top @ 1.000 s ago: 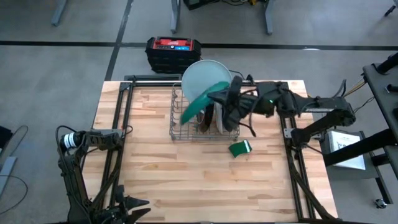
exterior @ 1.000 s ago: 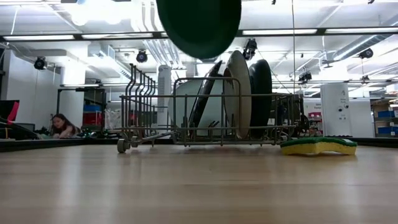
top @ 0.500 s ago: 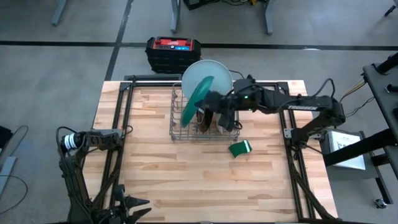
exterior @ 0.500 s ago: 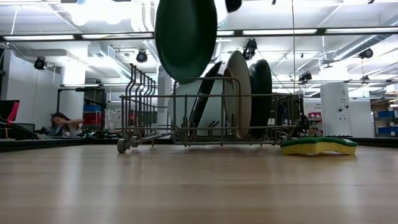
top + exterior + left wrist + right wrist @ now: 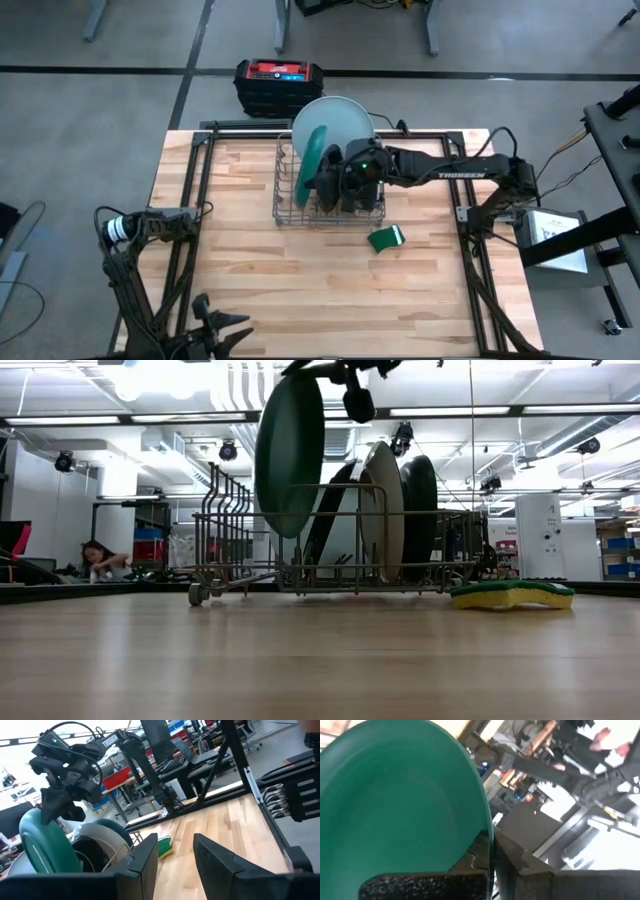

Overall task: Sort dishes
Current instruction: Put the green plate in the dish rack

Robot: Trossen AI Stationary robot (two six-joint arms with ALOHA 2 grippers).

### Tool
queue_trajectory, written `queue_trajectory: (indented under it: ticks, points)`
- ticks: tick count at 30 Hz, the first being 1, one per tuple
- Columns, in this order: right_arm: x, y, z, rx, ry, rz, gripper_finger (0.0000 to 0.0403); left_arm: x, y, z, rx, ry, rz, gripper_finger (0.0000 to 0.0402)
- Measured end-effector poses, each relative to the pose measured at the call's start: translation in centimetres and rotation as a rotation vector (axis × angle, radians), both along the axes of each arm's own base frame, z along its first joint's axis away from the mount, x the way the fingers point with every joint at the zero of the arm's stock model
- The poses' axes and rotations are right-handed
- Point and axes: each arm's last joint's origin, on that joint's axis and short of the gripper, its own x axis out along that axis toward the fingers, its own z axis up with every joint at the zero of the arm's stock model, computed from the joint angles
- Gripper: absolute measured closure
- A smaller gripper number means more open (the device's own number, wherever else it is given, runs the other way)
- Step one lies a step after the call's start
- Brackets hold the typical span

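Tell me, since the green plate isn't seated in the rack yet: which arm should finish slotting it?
The right. Its gripper already clamps the green plate upright over the rack, while the left gripper waits, open, at the table's near edge.

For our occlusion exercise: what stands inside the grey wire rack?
Inside the grey wire rack: upright plates, cream, dark, large pale blue-white. The right claw holds the bright green plate partly lowered in. Plates overlap; lower edges hidden.

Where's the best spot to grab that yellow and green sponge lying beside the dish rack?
Probably from straight above, fingers across its short sides: the sponge lies flat and alone on the table, with clear wood around it and the rack apart from it.
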Motion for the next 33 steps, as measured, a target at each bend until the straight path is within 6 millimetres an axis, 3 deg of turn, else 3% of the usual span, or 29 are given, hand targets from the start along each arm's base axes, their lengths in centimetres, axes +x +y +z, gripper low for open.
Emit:
queue_trajectory:
  ticks: [15, 33]
  points:
    - [1.5, 0.3, -3.6, -0.186, 0.143, 0.134, 0.0403, 0.4, 0.1, -0.1, -0.006, 0.02, 0.008, 0.0286]
    - [1.6, 0.6, -4.6, -0.199, 0.202, 0.16, 0.0403, 0.4, 0.1, -0.1, -0.007, 0.021, 0.008, 0.0286]
